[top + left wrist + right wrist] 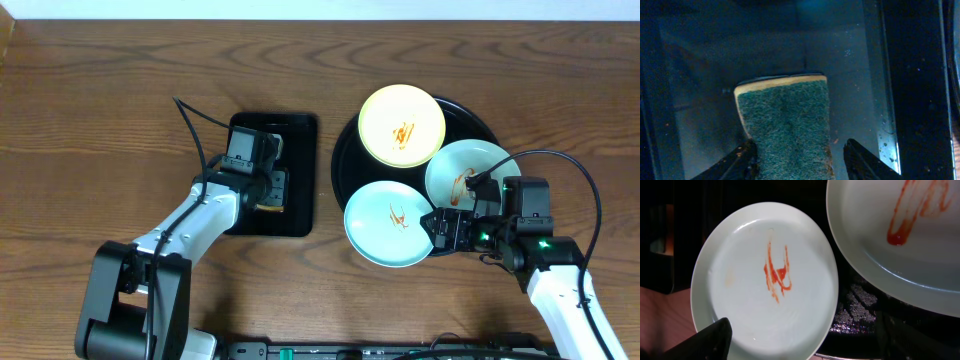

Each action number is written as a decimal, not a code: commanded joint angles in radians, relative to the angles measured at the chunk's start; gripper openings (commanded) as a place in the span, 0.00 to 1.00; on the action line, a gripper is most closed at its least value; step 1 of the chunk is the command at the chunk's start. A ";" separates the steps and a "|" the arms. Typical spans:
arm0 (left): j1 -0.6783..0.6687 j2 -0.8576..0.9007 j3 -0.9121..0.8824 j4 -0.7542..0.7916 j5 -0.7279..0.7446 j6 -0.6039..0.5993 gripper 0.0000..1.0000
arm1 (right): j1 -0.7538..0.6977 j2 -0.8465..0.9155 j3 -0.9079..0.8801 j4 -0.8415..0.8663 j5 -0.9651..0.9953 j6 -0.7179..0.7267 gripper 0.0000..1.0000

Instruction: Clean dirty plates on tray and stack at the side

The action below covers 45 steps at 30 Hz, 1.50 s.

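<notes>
Overhead view: nothing wiped yet, nothing stacked.

Three small round glossy plates, each smeared orange-red, sit on one large round black tray (345, 150) right of centre: pale yellow plate (402, 125), lower mint-green plate (395, 222), right-hand mint-green plate (465, 172). One green-faced yellow sponge (785, 125) lies in one rectangular black tray (300, 180); the left gripper (797, 162) straddles it, unclenched. The right gripper (445, 232) hangs spread at the lower plate's rim, empty.

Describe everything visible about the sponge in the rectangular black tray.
The sponge is a rectangular block: dark green scouring pad facing up, pale yellow foam showing along its far edge. It lies flat on the rectangular black tray. The left tool straddles its near end, open; one finger seems to touch its side.
</notes>
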<state>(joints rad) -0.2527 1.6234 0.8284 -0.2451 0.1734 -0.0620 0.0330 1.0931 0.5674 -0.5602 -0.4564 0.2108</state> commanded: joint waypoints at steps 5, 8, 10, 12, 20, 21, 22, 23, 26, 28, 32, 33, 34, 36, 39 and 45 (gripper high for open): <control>-0.007 0.011 0.011 0.001 -0.002 -0.002 0.54 | 0.008 0.000 0.020 0.003 -0.013 0.014 0.90; -0.007 0.011 -0.004 0.001 -0.002 -0.002 0.54 | 0.008 0.000 0.020 0.003 -0.013 0.014 0.90; -0.007 0.011 -0.008 -0.001 -0.002 -0.002 0.54 | 0.008 0.000 0.020 0.003 -0.013 0.014 0.90; -0.007 0.011 -0.008 -0.003 -0.002 -0.003 0.54 | 0.008 0.000 0.020 0.003 -0.013 0.014 0.90; -0.007 0.022 -0.013 -0.004 -0.005 -0.002 0.50 | 0.008 0.000 0.020 0.002 -0.013 0.014 0.90; -0.007 0.025 -0.017 -0.004 -0.005 -0.002 0.49 | 0.008 0.000 0.020 0.002 -0.013 0.014 0.90; -0.007 0.027 -0.022 -0.003 -0.006 -0.002 0.48 | 0.008 0.000 0.020 0.002 -0.013 0.014 0.90; -0.007 0.027 -0.024 -0.003 -0.006 -0.002 0.47 | 0.008 0.000 0.020 0.001 -0.013 0.014 0.90; -0.007 0.028 -0.025 -0.003 -0.010 -0.002 0.37 | 0.008 0.000 0.020 0.000 -0.013 0.014 0.90; -0.007 0.028 -0.025 -0.003 -0.009 -0.002 0.32 | 0.008 0.000 0.020 0.000 -0.013 0.014 0.90; -0.007 0.028 -0.026 -0.005 -0.009 -0.002 0.14 | 0.008 0.000 0.020 0.000 -0.013 0.014 0.90; -0.007 0.028 -0.026 -0.005 -0.009 -0.002 0.09 | 0.008 0.000 0.020 0.000 -0.013 0.014 0.90; -0.007 0.028 -0.025 -0.004 -0.009 -0.003 0.08 | 0.008 0.000 0.020 0.000 -0.013 0.014 0.90; -0.007 0.027 -0.025 -0.003 -0.008 -0.002 0.08 | 0.008 0.000 0.020 0.002 -0.012 0.014 0.90; -0.006 0.010 -0.024 -0.003 -0.008 -0.002 0.08 | 0.008 0.000 0.020 0.008 -0.012 0.013 0.89; -0.006 -0.099 -0.011 -0.007 -0.008 -0.003 0.07 | 0.008 0.000 0.020 0.023 -0.012 0.013 0.87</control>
<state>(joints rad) -0.2546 1.5974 0.8219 -0.2558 0.1699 -0.0704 0.0330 1.0931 0.5674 -0.5453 -0.4564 0.2134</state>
